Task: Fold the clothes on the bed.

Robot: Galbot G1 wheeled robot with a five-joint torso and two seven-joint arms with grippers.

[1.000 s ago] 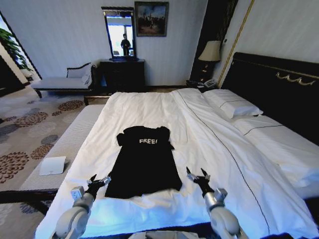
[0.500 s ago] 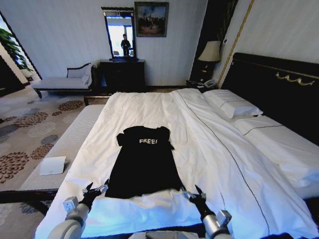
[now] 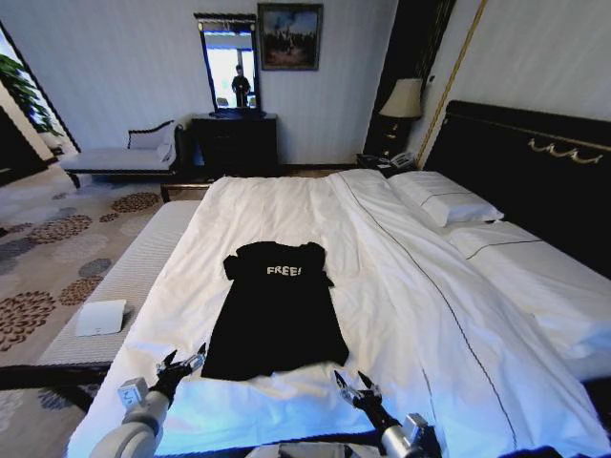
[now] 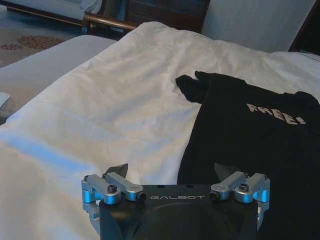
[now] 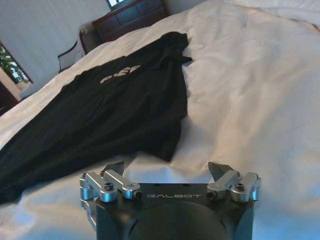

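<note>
Black T-shirt [image 3: 277, 310] lies flat mid-bed [image 3: 401, 286], lettering toward the headboard. Left gripper [image 3: 181, 364] spread wide just off the hem's left corner; right gripper [image 3: 351, 385] spread wide below the hem's right corner, over white duvet.

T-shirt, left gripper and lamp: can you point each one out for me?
T-shirt [image 3: 277, 320]: head view, middle of the black fabric.
Left gripper [image 3: 181, 362]: head view, between its open fingertips.
Lamp [image 3: 403, 97]: head view, on the pale shade.

White "FREE!" on the black T-shirt [image 3: 275, 322]; "GALBOT" on each tool [image 4: 175, 172] [image 5: 171, 168]
</note>
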